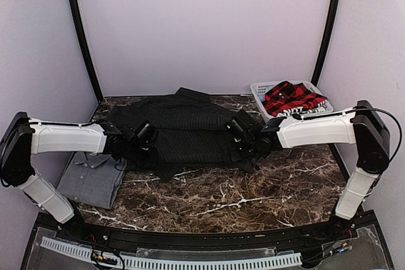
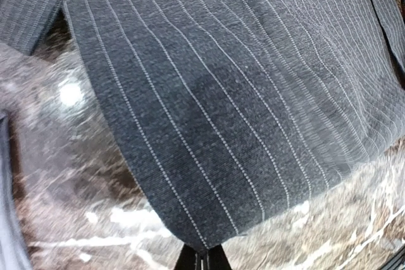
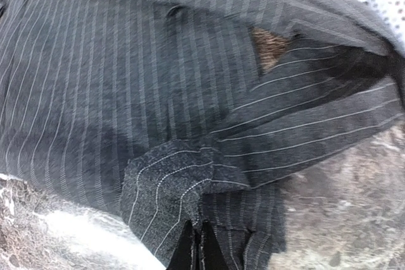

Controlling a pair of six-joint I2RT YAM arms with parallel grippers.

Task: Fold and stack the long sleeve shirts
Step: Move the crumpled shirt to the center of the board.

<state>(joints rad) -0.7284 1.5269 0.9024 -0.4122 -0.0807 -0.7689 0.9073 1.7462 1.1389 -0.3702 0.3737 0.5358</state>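
**At the table's centre, both grippers pinched on the pinstriped shirt**

In the middle of the marble table [image 1: 221,197], reaching toward 12 o'clock in the top view, the black pinstriped shirt [image 1: 183,124] lies spread out with its long axis running from 9 to 3 o'clock. The left gripper [image 2: 201,256] sits at the shirt's 9 o'clock side. Its wrist view shows the jaws drawn together on a pointed corner of the striped cloth, with bare marble on either side of that corner. The right gripper [image 3: 197,245] sits at the shirt's 3 o'clock side. Its jaws are likewise closed tight, on a bunched fold of the same fabric near what looks like a cuff or sleeve end.

At 8 o'clock on the table, just beside the left arm, the grey shirt [image 1: 92,178] lies folded in a flat rectangle with its collar toward 12 o'clock. At 2 o'clock, against the back wall, the white basket [image 1: 258,91] holds the red-and-black plaid shirt [image 1: 290,97], crumpled inside it.
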